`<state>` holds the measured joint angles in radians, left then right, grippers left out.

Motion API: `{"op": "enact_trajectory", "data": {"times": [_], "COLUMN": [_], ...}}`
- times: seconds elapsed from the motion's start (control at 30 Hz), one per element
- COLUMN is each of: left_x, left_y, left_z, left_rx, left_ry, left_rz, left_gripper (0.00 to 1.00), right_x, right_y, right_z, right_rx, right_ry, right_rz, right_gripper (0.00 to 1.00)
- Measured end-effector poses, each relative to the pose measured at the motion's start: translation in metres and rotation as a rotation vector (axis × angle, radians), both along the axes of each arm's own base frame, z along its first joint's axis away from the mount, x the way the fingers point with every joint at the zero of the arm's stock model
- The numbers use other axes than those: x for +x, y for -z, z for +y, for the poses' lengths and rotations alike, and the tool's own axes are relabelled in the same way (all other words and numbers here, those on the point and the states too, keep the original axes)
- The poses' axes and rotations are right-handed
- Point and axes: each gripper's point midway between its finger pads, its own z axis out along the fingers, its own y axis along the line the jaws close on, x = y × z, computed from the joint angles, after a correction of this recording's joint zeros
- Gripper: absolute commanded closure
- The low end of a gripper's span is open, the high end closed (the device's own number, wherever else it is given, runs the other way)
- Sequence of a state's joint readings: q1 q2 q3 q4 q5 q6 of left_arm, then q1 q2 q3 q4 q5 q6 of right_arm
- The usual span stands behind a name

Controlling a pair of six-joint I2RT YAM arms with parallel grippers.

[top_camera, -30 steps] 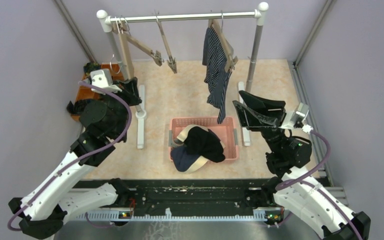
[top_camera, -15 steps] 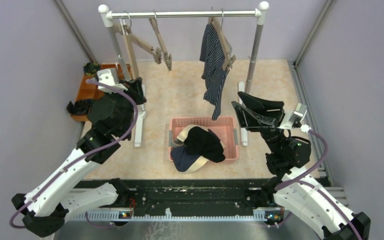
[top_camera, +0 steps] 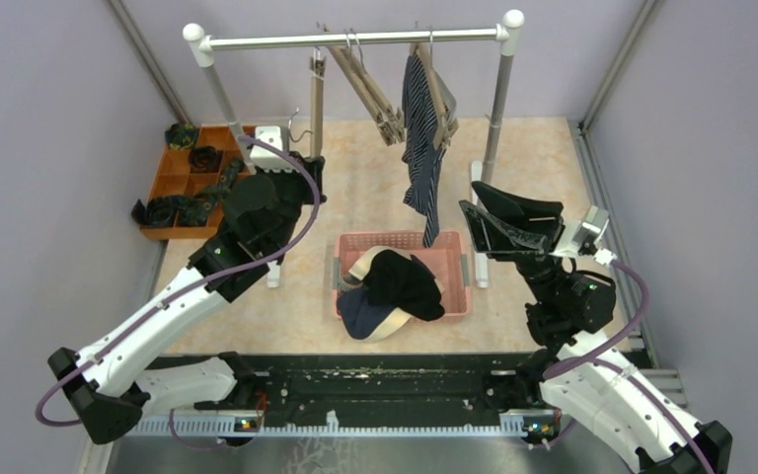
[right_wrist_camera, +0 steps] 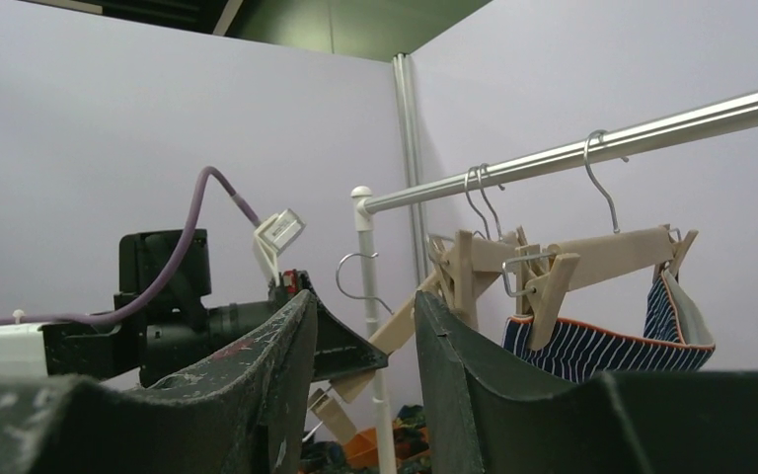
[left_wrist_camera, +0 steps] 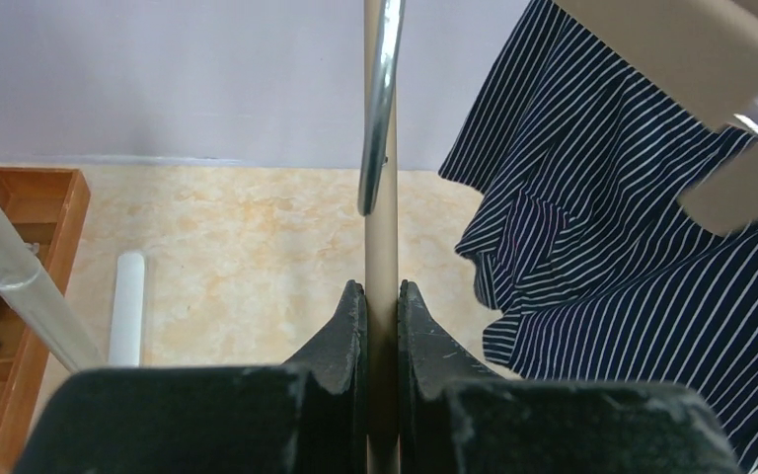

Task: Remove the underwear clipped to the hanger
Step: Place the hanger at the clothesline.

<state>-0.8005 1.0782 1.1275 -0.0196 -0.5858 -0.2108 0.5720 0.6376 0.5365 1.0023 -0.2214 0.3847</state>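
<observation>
The navy white-striped underwear hangs clipped to a wooden hanger on the rail; it also shows in the left wrist view and the right wrist view. My left gripper is shut on the bar of an empty wooden hanger, left of the striped pair. That hanger's metal hook hangs free of the rail. My right gripper is open and empty, right of the hanging cloth. Black, navy and grey-white striped underwear lie in the pink basket.
Two more empty hangers hang tilted beside the striped pair. An orange tray of dark rolled bundles sits at the left. The rack's white posts and feet stand either side of the basket. Grey walls close in the sides.
My left gripper has moved right with the empty hanger, and the other empty hangers have slid right along the rail toward the striped pair. The right arm has not moved.
</observation>
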Motion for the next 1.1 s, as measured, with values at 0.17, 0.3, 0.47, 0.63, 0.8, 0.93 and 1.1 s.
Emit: {"op": "enact_trajectory", "data": {"times": [0.17, 0.3, 0.47, 0.63, 0.8, 0.93, 1.1], "left_x": [-0.008, -0.017, -0.018, -0.008, 0.001, 0.007, 0.022], "left_y": [-0.013, -0.03, -0.056, -0.064, -0.069, -0.078, -0.104], "left_z": [0.009, 0.023, 0.041, 0.042, 0.041, 0.042, 0.031], "left_rx": [-0.032, -0.051, -0.037, 0.037, 0.101, 0.164, 0.185], "left_ry": [-0.001, -0.029, -0.101, -0.149, -0.188, -0.22, -0.231], "left_rz": [-0.029, -0.049, -0.06, -0.021, 0.008, 0.033, 0.034], "left_gripper": [1.0, 1.0, 1.0, 1.0, 1.0, 1.0, 1.0], "right_x": [0.001, 0.004, 0.005, -0.002, -0.015, -0.03, -0.039], "right_y": [0.001, 0.003, 0.004, 0.001, -0.001, -0.008, -0.01], "right_z": [0.0, 0.002, 0.004, 0.001, -0.008, -0.017, -0.023], "right_rx": [-0.003, -0.009, -0.011, -0.001, 0.016, 0.041, 0.054], "right_ry": [0.003, 0.004, -0.004, -0.008, -0.009, -0.007, -0.007], "right_rz": [0.0, 0.009, 0.012, -0.008, -0.038, -0.081, -0.105], "right_gripper": [0.59, 0.6, 0.6, 0.6, 0.6, 0.6, 0.6]}}
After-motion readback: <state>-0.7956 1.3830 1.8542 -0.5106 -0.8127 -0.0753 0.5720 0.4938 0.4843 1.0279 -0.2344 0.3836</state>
